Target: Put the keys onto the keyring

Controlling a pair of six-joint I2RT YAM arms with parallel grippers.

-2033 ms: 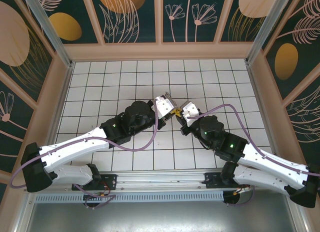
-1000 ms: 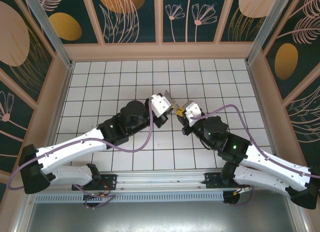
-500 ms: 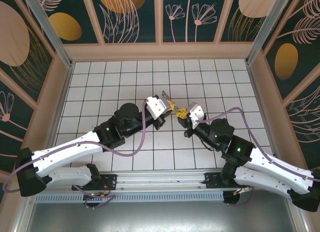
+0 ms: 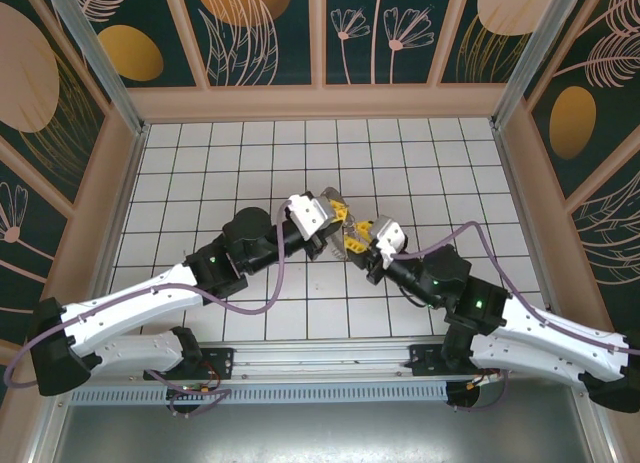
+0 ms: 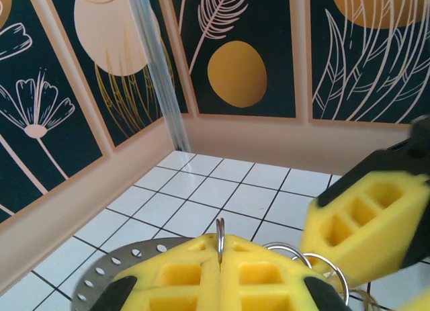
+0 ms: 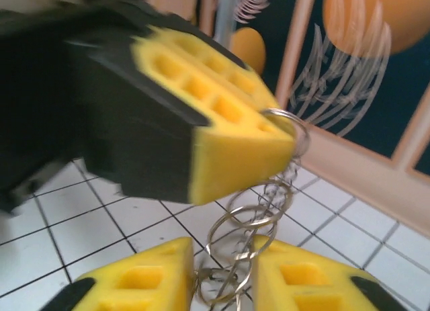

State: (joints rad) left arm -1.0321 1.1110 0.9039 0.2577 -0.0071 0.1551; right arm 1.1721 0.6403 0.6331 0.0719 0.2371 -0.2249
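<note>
Aloft, left gripper (image 5: pixel 219 257) clamps the keyring (image 5: pixel 219 227) edgewise.
Light, stiff, slippery wire — hold the rim; right gripper (image 6: pixel 222 257) stands parted.

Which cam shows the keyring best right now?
Right wrist: keyring hangs close up, loops distinct though slightly blurred. Left wrist has the keyring edge-on, pinched in the left end effector. Top external gives the keyring as a tiny glint.

The keyring (image 6: pixel 272 190), thin silver rings linked in a chain, hangs from the closed left claw (image 5: pixel 220 257). Its blurred lower end sits between the right claw's (image 6: pixel 225 277) parted fingers.
</note>
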